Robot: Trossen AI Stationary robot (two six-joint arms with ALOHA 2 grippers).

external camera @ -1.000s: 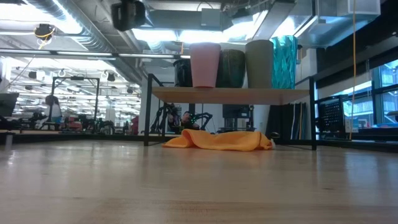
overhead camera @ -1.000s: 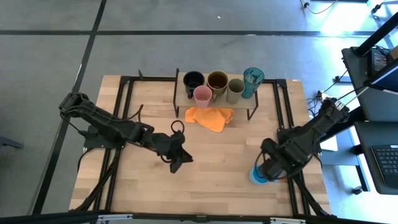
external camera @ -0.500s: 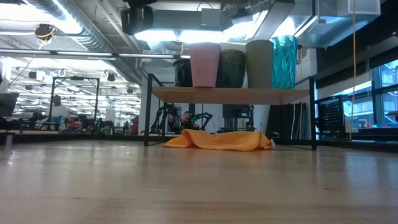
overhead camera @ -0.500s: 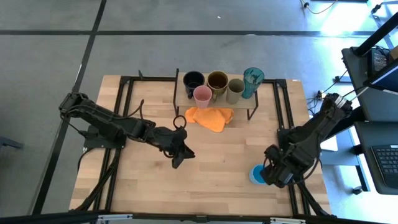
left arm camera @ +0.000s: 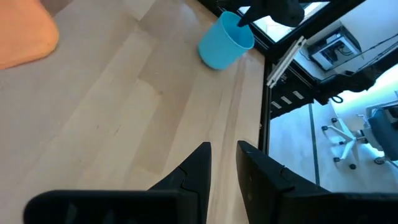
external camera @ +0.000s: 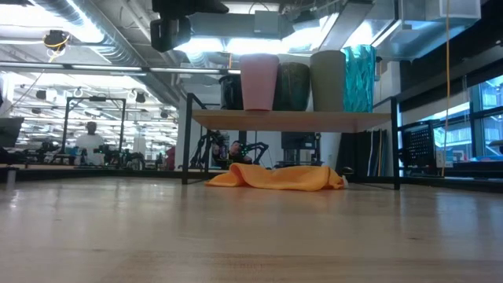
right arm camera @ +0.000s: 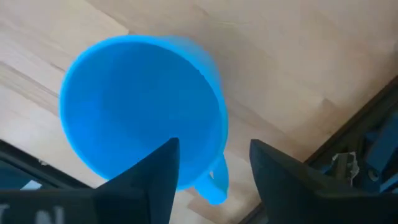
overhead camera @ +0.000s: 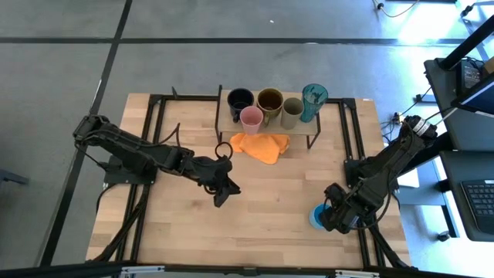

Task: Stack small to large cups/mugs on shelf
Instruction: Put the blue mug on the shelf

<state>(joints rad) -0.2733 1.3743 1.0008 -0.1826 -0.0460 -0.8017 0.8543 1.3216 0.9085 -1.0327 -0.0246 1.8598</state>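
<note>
A light blue mug (right arm camera: pixel 143 112) stands upright on the table near its right near corner (overhead camera: pixel 314 218). My right gripper (right arm camera: pixel 214 162) points down over it, open. One finger is over the mug's hollow and the other outside the wall, next to the handle (right arm camera: pixel 214 186). On the shelf (overhead camera: pixel 266 130) at the far middle stand a black mug (overhead camera: pixel 240 100), a pink cup (overhead camera: pixel 251 118), a mustard-brown mug (overhead camera: pixel 269 100), an olive-grey cup (overhead camera: pixel 292 110) and a teal tumbler (overhead camera: pixel 314 96). My left gripper (left arm camera: pixel 224 162) hangs over the table's middle (overhead camera: pixel 219 201), a narrow gap between its fingers, nothing in it.
An orange cloth (overhead camera: pixel 261 147) lies on the table partly under the shelf's near edge. Black frame rails (overhead camera: pixel 356 154) run along the table near the mug, with the table's right edge just beyond. A person (external camera: pixel 92 140) stands far off in the room behind.
My right gripper has come down over the light blue mug, rolling a little about its own line, and now covers more of the mug from above. The mug has stayed where it was.
</note>
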